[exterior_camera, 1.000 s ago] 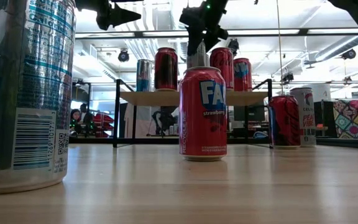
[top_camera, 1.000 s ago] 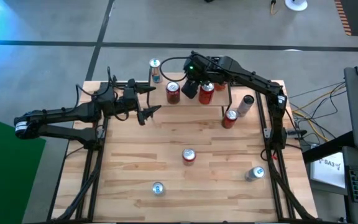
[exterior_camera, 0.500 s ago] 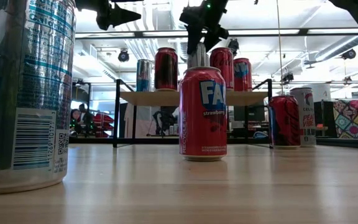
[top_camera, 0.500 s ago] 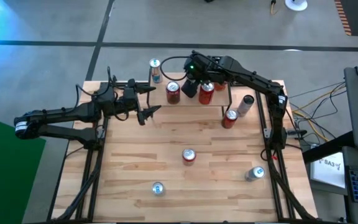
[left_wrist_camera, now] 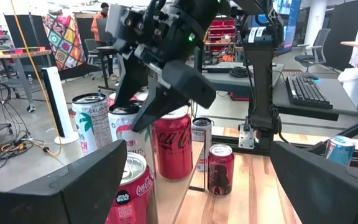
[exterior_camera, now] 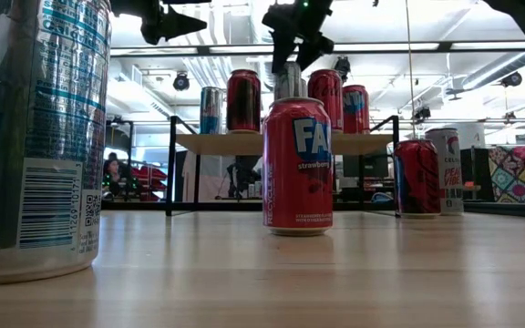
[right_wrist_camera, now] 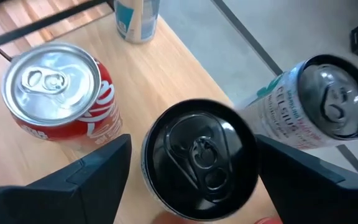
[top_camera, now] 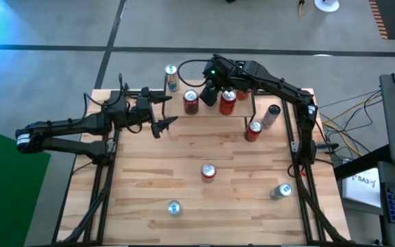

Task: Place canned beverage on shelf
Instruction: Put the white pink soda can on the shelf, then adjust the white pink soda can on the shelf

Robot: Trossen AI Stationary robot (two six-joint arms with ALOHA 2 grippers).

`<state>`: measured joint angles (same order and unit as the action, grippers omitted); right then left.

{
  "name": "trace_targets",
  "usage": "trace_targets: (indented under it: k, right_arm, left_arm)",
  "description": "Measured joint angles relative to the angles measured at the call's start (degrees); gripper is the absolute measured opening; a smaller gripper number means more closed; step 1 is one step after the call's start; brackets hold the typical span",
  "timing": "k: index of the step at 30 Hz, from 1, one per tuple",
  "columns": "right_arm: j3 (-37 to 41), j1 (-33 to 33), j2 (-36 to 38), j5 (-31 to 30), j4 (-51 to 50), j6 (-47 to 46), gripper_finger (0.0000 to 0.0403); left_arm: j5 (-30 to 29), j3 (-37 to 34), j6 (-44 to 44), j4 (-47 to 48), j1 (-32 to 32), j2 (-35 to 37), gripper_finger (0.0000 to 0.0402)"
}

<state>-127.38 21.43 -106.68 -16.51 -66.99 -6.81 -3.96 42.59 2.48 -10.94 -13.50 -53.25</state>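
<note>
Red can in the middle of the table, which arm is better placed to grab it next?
Probably the left. Its end effector hangs open and empty, while the right end effector sits over the shelf. The red can lies nearer the front than both.

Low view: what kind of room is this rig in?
Likely an open robotics lab or workshop: exposed ceiling ducts, a desk with keyboard and office chair beyond the wooden table.

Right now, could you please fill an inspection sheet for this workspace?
Surface: wooden table, no spill seen.
Job's things: shelf at the far edge, several cans on it; black-top can stands upright there.
Clutter: five loose cans on the table, among them a Fanta can.
Claws: right claw open above the black-top can, not gripping; left claw open, waiting left of the shelf.
Cables: bundle off the table's right edge.
Surroundings: person far behind.
</note>
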Motion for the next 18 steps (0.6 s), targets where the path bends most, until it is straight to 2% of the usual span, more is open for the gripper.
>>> trace_targets:
  k: [10,15,18]
  right_arm:
    - [-6.43,-0.02,0.16,0.00,-0.02,2.70,0.0315]
    - [-7.56,0.25,0.67,-0.01,3.11,10.75,0.0313]
    - [-7.56,1.18,0.71,0.08,4.13,16.27,0.0310]
  left_arm:
    - [0.00,0.00,2.48,-0.06,0.00,0.00,0.0382]
    - [-0.05,0.00,8.85,-0.13,0.00,0.00,0.0382]
    - [-2.16,0.00,12.88,-0.72,0.00,-0.06,0.0382]
